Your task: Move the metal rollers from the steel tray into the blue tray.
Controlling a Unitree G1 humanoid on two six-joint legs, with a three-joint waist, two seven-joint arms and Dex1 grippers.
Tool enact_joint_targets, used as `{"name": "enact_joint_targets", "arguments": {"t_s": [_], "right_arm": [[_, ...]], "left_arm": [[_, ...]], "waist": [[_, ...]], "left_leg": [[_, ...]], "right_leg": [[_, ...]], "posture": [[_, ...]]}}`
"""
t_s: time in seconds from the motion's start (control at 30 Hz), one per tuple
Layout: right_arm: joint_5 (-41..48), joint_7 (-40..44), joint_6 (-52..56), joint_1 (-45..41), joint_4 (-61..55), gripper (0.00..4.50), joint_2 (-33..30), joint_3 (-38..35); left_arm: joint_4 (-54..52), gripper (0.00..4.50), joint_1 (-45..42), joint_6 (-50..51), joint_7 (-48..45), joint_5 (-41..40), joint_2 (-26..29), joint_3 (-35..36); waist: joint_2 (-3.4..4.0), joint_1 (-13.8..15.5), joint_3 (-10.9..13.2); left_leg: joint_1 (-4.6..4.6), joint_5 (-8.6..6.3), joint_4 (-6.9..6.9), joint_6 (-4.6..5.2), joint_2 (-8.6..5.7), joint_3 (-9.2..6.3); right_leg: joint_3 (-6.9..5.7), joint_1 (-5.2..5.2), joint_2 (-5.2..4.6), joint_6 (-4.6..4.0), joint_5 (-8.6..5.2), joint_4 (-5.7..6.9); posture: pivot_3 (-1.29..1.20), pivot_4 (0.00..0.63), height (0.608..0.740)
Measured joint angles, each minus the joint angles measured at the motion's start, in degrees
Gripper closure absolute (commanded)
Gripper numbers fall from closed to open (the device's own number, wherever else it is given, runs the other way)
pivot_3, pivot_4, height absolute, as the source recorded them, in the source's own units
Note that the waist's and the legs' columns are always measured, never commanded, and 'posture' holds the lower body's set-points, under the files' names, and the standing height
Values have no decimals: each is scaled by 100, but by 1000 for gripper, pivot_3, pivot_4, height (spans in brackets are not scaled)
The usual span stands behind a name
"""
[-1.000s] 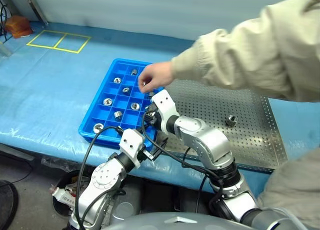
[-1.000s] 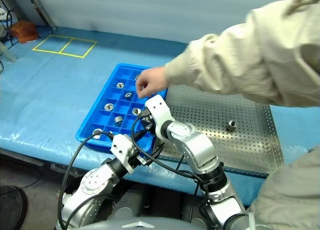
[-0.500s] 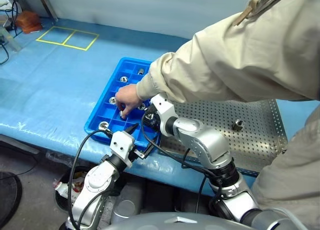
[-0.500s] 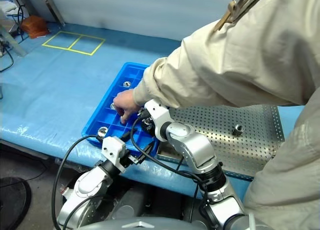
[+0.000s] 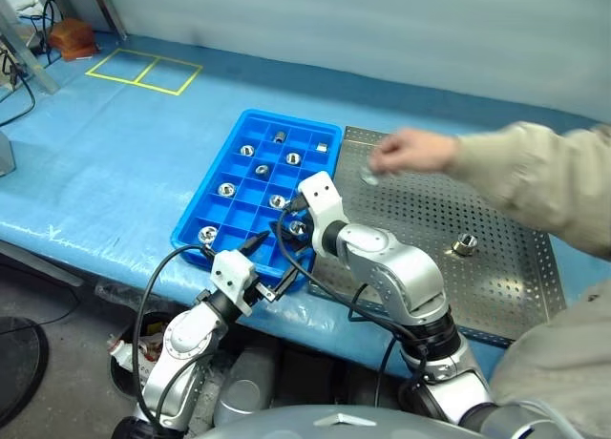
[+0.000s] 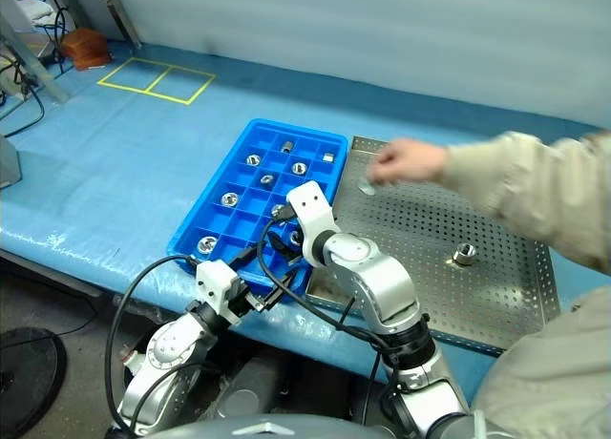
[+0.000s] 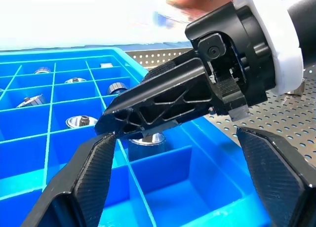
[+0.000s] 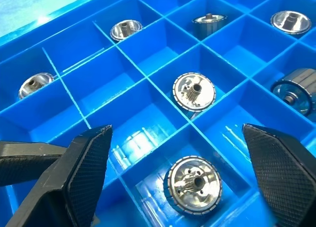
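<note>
The left end effector (image 5: 263, 284) hangs at the near edge of the blue tray (image 5: 205, 205), fingers spread, holding nothing. Its tips sit close under the other arm's fingers; a move by either arm could knock them together.

The blue tray rests on the blue-covered tabletop (image 5: 105, 162). Several metal rollers (image 8: 194, 91) lie singly in its compartments.

The right end effector (image 8: 177, 180) is poised over the tray's near compartments, fingers wide apart and empty. A roller (image 8: 193, 184) sits in the cell directly beneath. Judged risk: a careless descent could strike a divider wall or disturb this seated roller.

The steel tray (image 5: 496, 277) adjoins the blue tray on the right. One roller (image 5: 465, 244) stands on its perforated floor, well apart from both end effectors.

A person's hand (image 5: 410, 153) reaches over the steel tray's far side, with a small shiny piece just below its fingers. A reach toward the remaining roller could cross that arm.
</note>
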Motion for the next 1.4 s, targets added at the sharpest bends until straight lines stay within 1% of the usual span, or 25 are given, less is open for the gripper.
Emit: {"name": "enact_joint_targets", "arguments": {"t_s": [0.3, 0.6, 0.83, 1.0, 1.13, 1.27, 1.4], "right_arm": [[88, -118, 240, 247, -530, 42, 60, -294], [53, -505, 235, 524, -898, 42, 242, -619], [-543, -1376, -365, 1123, -1210, 42, 330, -1173], [-1047, -1990, -1006, 1395, -1207, 42, 424, -1497], [-1154, -2311, -1243, 1576, -1084, 42, 717, -1885], [-1111, -2438, -1351, 1610, -888, 42, 733, -2029], [-886, -2442, -1381, 1746, -860, 42, 741, -2116]], "left_arm": [[32, 205, 32, -55, -157, -98, 37, 79], [-219, 205, 14, 373, -28, -64, 24, 7], [-254, 205, -114, 548, -37, 20, 30, -56], [-163, 205, -278, 584, -216, 21, 30, -67], [-90, 205, -426, 658, -281, 21, 32, -56], [-82, 205, -501, 718, -402, 20, 14, -169], [-101, 205, -525, 784, -479, 20, -18, -269]], "waist": [[11, -68, -6], [13, -97, -7], [17, -116, -10], [21, -261, -9], [22, -338, -9], [24, -441, -8], [24, -564, -8]], "left_leg": [[0, 0, 1, 0, 3, 0], [-4, 0, 3, 0, 2, 8], [-21, 0, 2, 0, 2, 30], [-24, 0, 3, 1, 5, 41], [-25, 3, 4, 5, 4, 41], [-27, 8, 6, 13, 2, 45], [-25, 9, 5, 15, 5, 41]], "right_leg": [[-7, 2, -4, 0, 0, 0], [-25, 5, -28, 0, 0, -5], [-88, 10, -86, 2, -1, -7], [-112, 10, -104, 3, 0, -9], [-117, 12, -104, 4, 0, -9], [-119, 13, -105, 5, 1, -9], [-123, 15, -102, 5, 1, -9]], "posture": [[311, 150, 740], [270, 150, 740], [207, 150, 740], [173, 150, 740], [146, 150, 740], [140, 150, 740], [140, 150, 740]]}}
